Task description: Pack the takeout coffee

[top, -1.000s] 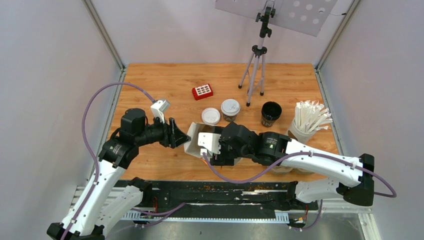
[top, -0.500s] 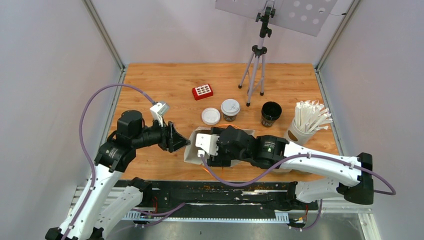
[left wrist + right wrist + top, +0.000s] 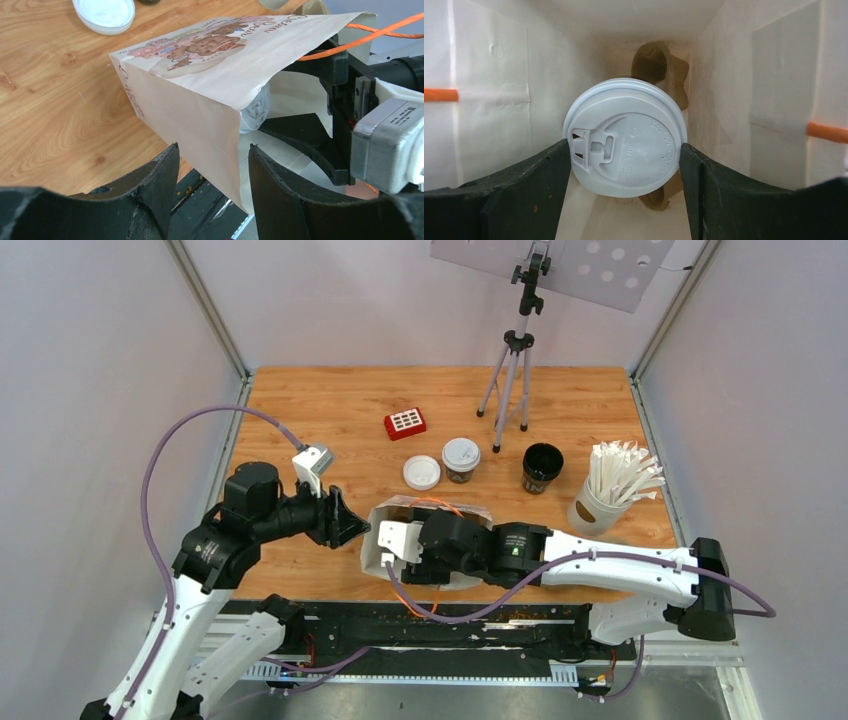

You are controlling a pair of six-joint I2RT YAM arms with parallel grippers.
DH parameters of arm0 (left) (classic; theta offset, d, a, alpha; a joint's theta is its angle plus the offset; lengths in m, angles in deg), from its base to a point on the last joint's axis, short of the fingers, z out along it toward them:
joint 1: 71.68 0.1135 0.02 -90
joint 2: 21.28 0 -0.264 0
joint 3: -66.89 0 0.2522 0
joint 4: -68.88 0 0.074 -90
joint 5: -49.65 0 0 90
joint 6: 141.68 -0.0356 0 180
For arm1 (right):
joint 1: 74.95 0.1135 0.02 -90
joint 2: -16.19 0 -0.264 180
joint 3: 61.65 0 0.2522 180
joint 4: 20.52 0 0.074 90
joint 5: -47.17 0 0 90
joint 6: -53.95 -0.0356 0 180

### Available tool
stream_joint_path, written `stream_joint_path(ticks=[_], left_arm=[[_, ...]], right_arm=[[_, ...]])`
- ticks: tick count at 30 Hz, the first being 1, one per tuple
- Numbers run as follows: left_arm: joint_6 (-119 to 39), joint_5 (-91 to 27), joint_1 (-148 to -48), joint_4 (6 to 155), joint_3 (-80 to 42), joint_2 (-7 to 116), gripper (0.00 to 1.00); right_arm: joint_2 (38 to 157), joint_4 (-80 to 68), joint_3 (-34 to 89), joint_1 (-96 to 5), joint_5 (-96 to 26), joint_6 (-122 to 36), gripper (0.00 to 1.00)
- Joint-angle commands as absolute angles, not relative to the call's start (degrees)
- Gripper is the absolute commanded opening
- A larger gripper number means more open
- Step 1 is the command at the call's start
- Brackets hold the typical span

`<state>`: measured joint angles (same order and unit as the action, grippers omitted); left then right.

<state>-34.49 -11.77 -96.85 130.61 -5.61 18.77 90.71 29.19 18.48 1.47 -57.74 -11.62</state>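
1. The right gripper [image 3: 625, 152] reaches into the paper bag [image 3: 200, 95], its jaws clamped on either side of a takeout coffee [image 3: 625, 142]. Only the cup's round white lid shows in the wrist view.
2. Deep in the bag behind that cup, part of a brown cardboard tray [image 3: 659, 62] is visible.
3. The left gripper [image 3: 211, 150] sits at the bag's mouth with its jaws apart and the bag's near corner edge between them. Whether either finger touches the paper cannot be told.
4. The bag is upright with its printed face toward the back and its mouth up. It sits near the front edge of the wooden table [image 3: 300, 410], and an orange handle [image 3: 380, 30] trails from its opening.
5. Beyond the bag stands a second lidded coffee [image 3: 461, 458], with a loose white lid [image 3: 421, 472] just beside it on the left. To its right are an open black cup [image 3: 542, 466] and a white cup of straws [image 3: 610, 495].
6. A red box [image 3: 405, 423] and a tripod [image 3: 515, 360] stand farther back.
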Motion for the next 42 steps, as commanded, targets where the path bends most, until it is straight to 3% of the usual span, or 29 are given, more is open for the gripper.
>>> stream_joint_path(ticks=[1,17,22,31,42], left_arm=[[-35.1,-11.7,-97.4,131.7,-4.5,17.1,0.6],[-31.2,-16.7,-105.7,127.2,-0.1,17.2,0.52],[-31.3,-17.6,-105.7,127.2,-0.8,17.4,0.45],[-31.9,-16.5,-105.7,126.7,-0.2,18.1,0.13],[-31.7,-16.4,-105.7,125.3,0.6,18.1,0.11]], right_arm=[[90.9,26.0,16.9,3.3,-62.0,-13.9,0.73],[89.4,16.5,11.0,4.1,-63.8,-8.4,0.73],[90.4,14.8,10.6,4.1,-68.3,-7.0,0.73],[92.1,8.1,7.2,2.8,-77.0,-3.0,0.73],[88.8,9.6,8.7,2.8,-74.1,-3.4,0.73]])
